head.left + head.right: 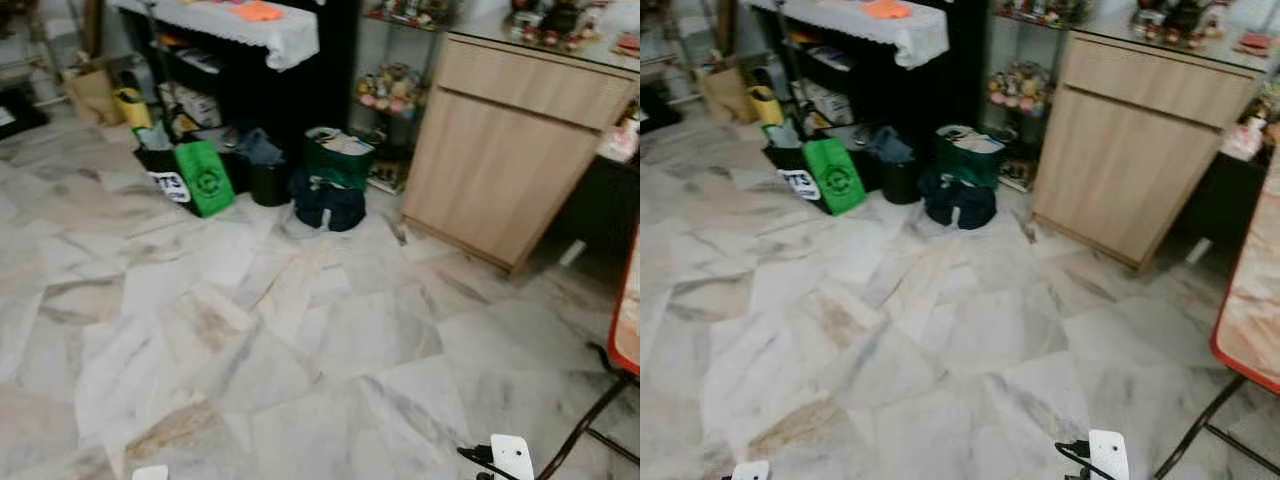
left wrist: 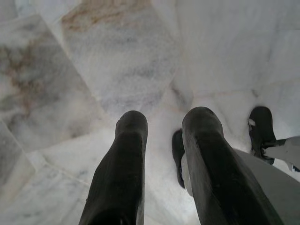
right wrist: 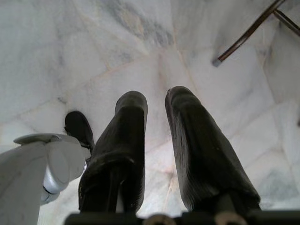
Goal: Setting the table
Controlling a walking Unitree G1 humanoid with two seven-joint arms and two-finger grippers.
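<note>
A table (image 1: 1244,318) with a marbled top and a red rim juts in at the right edge, standing on thin dark legs (image 1: 1200,432). No tableware can be seen. Both arms hang down over the pale marble floor (image 1: 300,340). My left gripper (image 2: 164,123) points at the floor, open, with nothing between its black fingers. My right gripper (image 3: 156,102) also hangs over the floor, open by a narrow gap and empty, with a table leg (image 3: 243,37) a short way beyond it.
A light wooden cabinet (image 1: 510,160) stands at the back right. Along the back wall a black shelf with a white cloth (image 1: 250,25) has bags on the floor before it: a green bag (image 1: 205,178) and a dark blue bag (image 1: 328,202).
</note>
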